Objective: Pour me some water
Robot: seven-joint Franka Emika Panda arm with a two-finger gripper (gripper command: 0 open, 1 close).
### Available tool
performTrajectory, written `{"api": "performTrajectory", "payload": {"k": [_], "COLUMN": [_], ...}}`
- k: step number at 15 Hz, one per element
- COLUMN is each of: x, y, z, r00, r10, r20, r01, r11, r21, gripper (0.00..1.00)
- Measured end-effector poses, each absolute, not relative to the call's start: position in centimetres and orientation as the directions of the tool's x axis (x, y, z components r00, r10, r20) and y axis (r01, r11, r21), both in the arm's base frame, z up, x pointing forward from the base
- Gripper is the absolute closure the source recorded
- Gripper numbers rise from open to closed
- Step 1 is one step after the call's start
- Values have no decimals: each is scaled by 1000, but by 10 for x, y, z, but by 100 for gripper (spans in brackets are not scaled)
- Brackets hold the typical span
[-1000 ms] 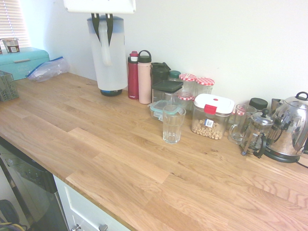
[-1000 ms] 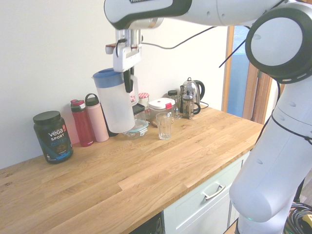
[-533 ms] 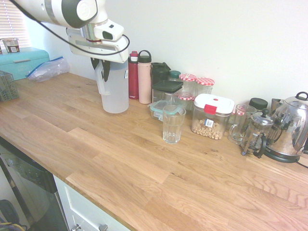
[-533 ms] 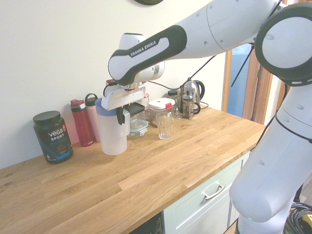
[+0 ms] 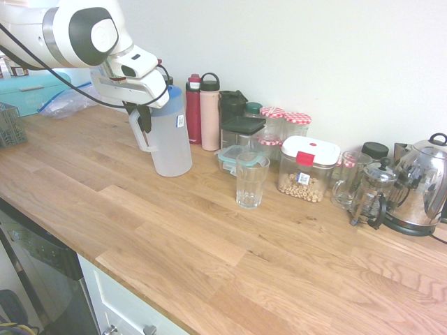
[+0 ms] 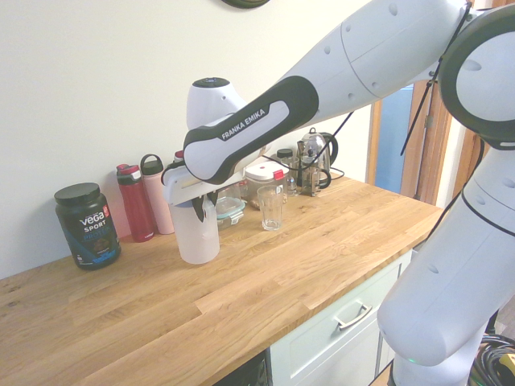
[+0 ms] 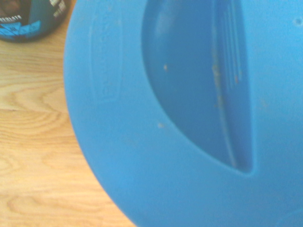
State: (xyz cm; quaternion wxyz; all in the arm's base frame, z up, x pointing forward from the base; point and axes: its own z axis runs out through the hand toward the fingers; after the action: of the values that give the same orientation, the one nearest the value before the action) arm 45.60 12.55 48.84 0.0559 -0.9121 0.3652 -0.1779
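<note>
- Although the near part of the counter lay bare, the drinking glass stood upright and apparently empty in the middle ground, just in front of the row of containers along the wall.
- To the left of the glass and apart from it, the pitcher stood upright on the counter, long axis vertical, handle facing away from the glass.
- At that handle the gripper had its fingers closed on the grip; judged, the coming move must let go of the pitcher and leave it standing there.
- Further back stood the red bottle and pink bottle.
- Legible writing: "FRANKA EMIKA" on the arm; "VEGA SPORT" on the dark tub.
- From the wrist view, the blue lid filled most of the frame.
</note>
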Motion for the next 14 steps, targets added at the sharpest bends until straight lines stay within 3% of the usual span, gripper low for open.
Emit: {"api": "performTrajectory", "payload": {"k": [8,14], "x": [445,473], "y": [134,140], "z": [493,483], "r00": [674,683], "r10": [-705,-707], "r20": [222,182], "r01": [-666,-675], "r11": [-710,-707], "r21": [-230,-210], "gripper": [100,100]}}
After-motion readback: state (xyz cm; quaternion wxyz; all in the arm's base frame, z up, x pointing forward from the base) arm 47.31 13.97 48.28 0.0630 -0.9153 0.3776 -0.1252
